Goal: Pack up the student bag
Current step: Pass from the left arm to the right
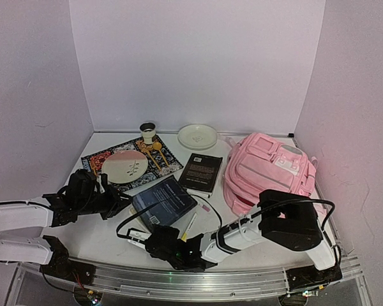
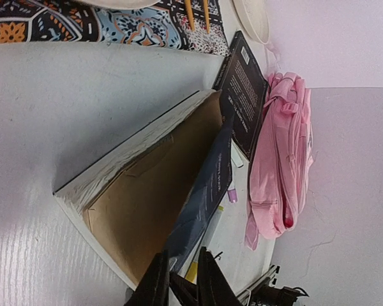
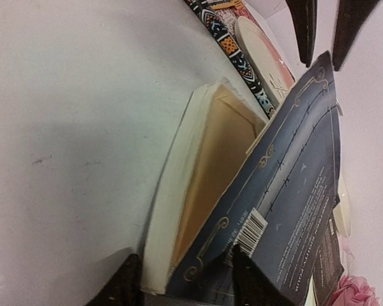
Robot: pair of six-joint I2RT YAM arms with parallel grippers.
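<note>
Lying at the far right, the bag [image 1: 268,169] is well apart from the central book [image 1: 163,201]. The cover [image 2: 204,185] is tilted up at the left gripper [image 2: 180,271], jaws narrowly apart. The right gripper [image 3: 185,255] is set astride the near corner, seemingly to steady it. Whether either is clamped cannot be told.

Bare table [image 1: 99,237] front-left; black book [image 1: 201,173] close beside student bag [image 1: 268,172]
</note>
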